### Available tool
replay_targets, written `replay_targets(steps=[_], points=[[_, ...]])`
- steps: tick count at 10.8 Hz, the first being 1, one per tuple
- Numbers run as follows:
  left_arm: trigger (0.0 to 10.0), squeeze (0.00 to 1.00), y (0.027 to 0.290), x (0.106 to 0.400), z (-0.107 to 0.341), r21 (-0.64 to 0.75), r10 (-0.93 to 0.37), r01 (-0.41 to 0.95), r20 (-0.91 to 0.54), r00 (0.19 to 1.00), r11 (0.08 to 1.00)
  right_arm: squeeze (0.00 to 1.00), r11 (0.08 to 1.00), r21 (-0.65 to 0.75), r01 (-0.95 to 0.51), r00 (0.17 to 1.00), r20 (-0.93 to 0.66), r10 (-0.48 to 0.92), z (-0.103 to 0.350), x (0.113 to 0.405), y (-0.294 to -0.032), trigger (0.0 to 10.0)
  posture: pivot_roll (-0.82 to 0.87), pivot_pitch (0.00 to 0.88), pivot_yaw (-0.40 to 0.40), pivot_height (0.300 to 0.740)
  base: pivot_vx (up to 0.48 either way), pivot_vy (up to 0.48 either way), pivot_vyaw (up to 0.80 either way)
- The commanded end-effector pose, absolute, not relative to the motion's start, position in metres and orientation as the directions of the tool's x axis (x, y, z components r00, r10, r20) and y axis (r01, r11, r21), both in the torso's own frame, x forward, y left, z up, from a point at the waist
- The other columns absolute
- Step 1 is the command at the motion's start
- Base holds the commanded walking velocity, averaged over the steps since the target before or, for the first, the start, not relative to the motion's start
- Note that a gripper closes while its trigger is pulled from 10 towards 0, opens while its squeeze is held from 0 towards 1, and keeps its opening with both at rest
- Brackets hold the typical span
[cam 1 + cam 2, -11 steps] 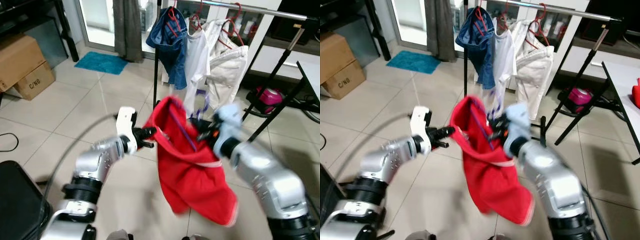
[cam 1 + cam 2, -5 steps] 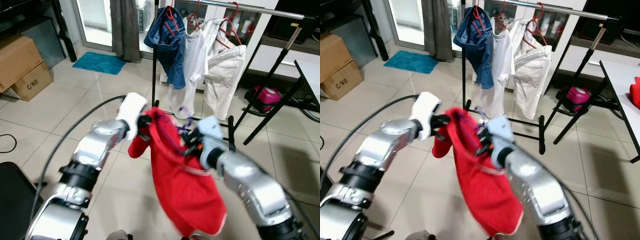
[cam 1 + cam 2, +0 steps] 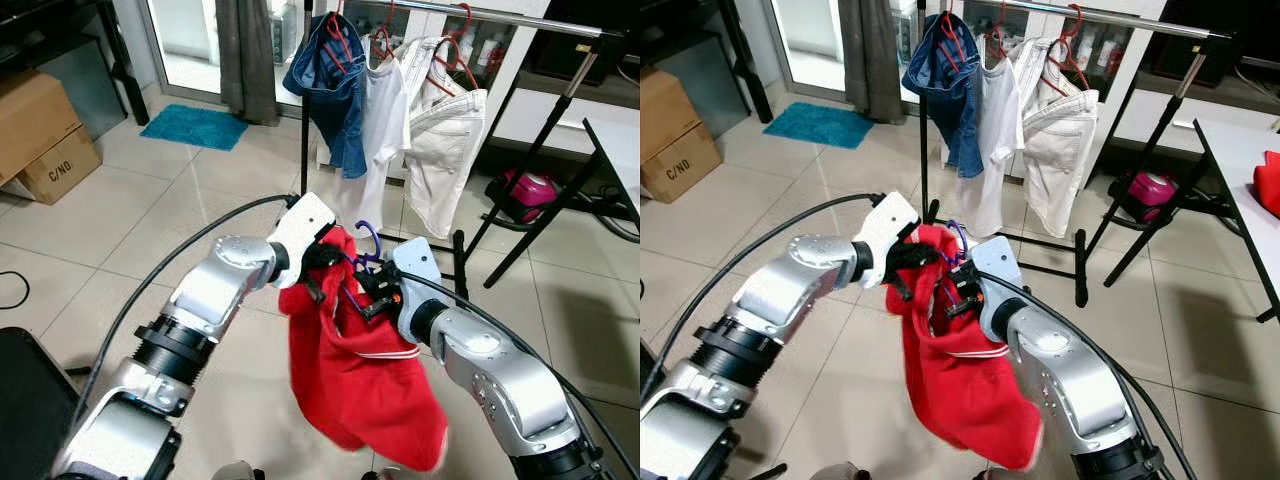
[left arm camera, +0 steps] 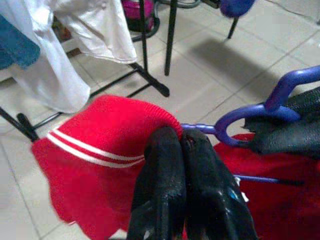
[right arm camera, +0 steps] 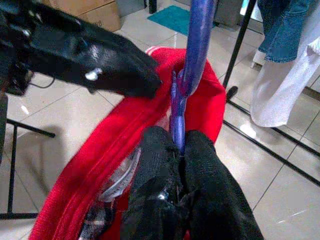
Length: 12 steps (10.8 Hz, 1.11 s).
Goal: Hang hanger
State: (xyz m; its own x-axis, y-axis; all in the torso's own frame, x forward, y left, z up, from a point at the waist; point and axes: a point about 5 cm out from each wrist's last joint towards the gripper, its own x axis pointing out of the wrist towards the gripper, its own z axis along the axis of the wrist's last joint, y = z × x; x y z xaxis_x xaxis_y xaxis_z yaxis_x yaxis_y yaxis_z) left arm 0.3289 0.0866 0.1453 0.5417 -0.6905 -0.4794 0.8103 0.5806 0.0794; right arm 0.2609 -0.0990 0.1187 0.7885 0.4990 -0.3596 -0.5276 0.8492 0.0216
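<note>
R gripper (image 5: pixel 177 145) is clamped on the thin neck of the purple hanger (image 5: pixel 192 55), fingers pressed tight either side of it. L gripper (image 4: pixel 181 142) is pinched shut on the red sweater (image 3: pixel 355 375) at its ribbed, white-striped edge, right by the hanger hook (image 3: pixel 368 240). The two grippers sit close together, mid-air in front of the robot, w/ the sweater draped on the hanger and hanging down between the silver arms, above the tiled floor (image 3: pixel 120 220).

Beyond them: clothes rack (image 3: pixel 520 15) w/ a metal top rail and black legs. On it hang a denim garment (image 3: pixel 330 85), a white shirt (image 3: pixel 385 130) and an off-white garment (image 3: pixel 445 140), all on red hangers and bunched toward the rail's L end. These hang between the grippers and the L part of the rail; the R part of the rail is bare.

Around: pink item (image 3: pixel 525 190) on the floor behind the rack's diagonal leg, teal mat (image 3: pixel 195 125) by the glass door, cardboard boxes (image 3: pixel 45 135) far L, grey curtain (image 3: pixel 250 55), table edge (image 3: pixel 1240 190) at R w/ sth red (image 3: pixel 1268 185) on it. A black cable (image 3: pixel 170 270) loops off the L arm.
</note>
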Motion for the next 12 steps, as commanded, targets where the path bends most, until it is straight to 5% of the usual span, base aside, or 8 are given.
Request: replay_targets(steps=[1,2,6,9,12], points=[[0.0,0.0,0.084,0.33,0.156,0.099,-0.7,0.813,-0.455,0.55,0.574,0.0,0.852,0.006,-0.523,0.801,-0.337,0.494,0.124,0.264,-0.101,10.0,-0.04,0.006,-0.017,0.74,0.0,0.0,0.0],[0.0,0.0,0.112,0.352,0.166,0.196,-0.551,0.644,-0.373,0.746,0.739,0.0,0.847,0.023,-0.531,0.791,-0.345,0.505,0.122,0.263,-0.1,10.0,-0.04,0.007,-0.019,0.74,0.0,0.0,0.0],[0.0,0.0,0.133,0.37,0.185,0.208,-0.493,0.546,-0.258,0.831,0.812,0.0,0.811,0.038,-0.584,0.751,-0.355,0.557,0.121,0.256,-0.097,10.0,-0.04,0.003,-0.015,0.74,0.0,0.0,0.0],[0.0,0.0,0.099,0.363,0.177,0.149,-0.689,0.752,-0.316,0.652,0.642,0.0,0.75,0.043,-0.66,0.697,-0.335,0.633,0.124,0.25,-0.089,10.0,-0.05,0.0,-0.011,0.74,0.0,0.0,0.0],[0.0,0.0,0.094,0.36,0.166,0.156,-0.727,0.844,-0.444,0.523,0.512,0.0,0.709,0.043,-0.704,0.666,-0.309,0.679,0.129,0.247,-0.085,10.0,-0.05,0.0,-0.011,0.74,0.0,0.0,0.0]])
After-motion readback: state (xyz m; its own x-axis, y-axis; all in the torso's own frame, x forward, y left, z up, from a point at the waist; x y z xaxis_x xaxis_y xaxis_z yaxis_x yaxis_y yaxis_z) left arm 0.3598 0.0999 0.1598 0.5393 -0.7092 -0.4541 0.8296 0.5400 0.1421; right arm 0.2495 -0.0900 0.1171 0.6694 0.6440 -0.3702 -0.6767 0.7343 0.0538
